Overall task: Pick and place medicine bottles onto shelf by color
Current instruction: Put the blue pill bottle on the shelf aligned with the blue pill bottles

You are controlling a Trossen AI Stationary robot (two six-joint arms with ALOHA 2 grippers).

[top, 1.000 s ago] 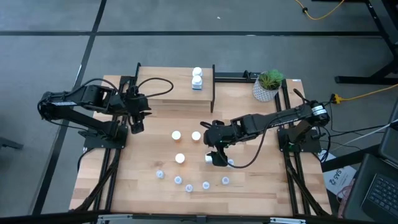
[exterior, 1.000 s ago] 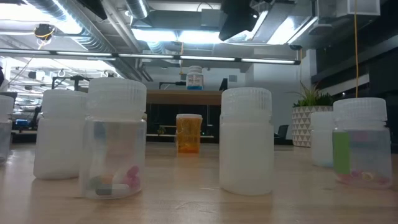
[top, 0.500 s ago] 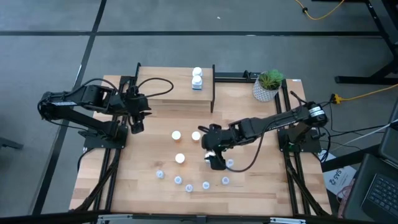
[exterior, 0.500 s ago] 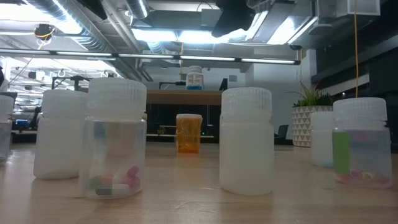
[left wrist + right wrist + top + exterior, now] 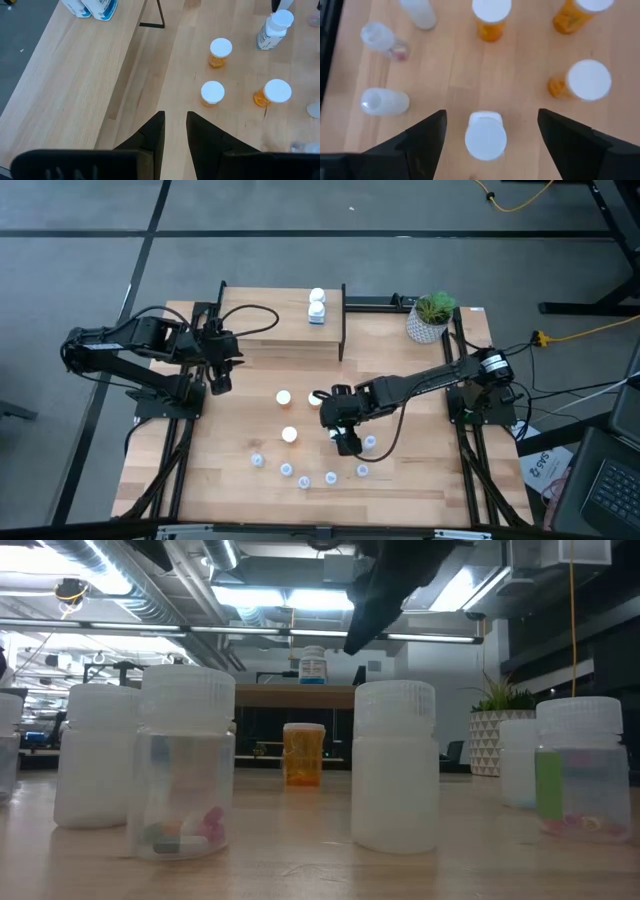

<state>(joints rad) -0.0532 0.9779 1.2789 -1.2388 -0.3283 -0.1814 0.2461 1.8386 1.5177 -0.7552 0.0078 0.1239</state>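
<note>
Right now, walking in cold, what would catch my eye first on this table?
The right gripper, fingers wide open, hangs over a white-capped white bottle mid-table. Three orange bottles stand beside it, with small pale vials along the near edge. Two white bottles already sit on the shelf.

Take the shelf [image 5: 280, 320] at the table's [image 5: 420, 470] far edge as your landmark. Two bottles [image 5: 317, 307] stand on it toward its right end. In front of the shelf, three capped bottles [image 5: 284, 397] stand mid-table. The right gripper [image 5: 342, 434] hangs in front of the shelf's right end, just above a bottle [image 5: 485, 136] standing between its spread fingers [image 5: 422, 140]. Farther in front, small vials [image 5: 303, 478] form a curved row. The plant pot [image 5: 428, 323] sits right of the shelf; the left gripper [image 5: 218, 377] waits off its left front corner.
</note>
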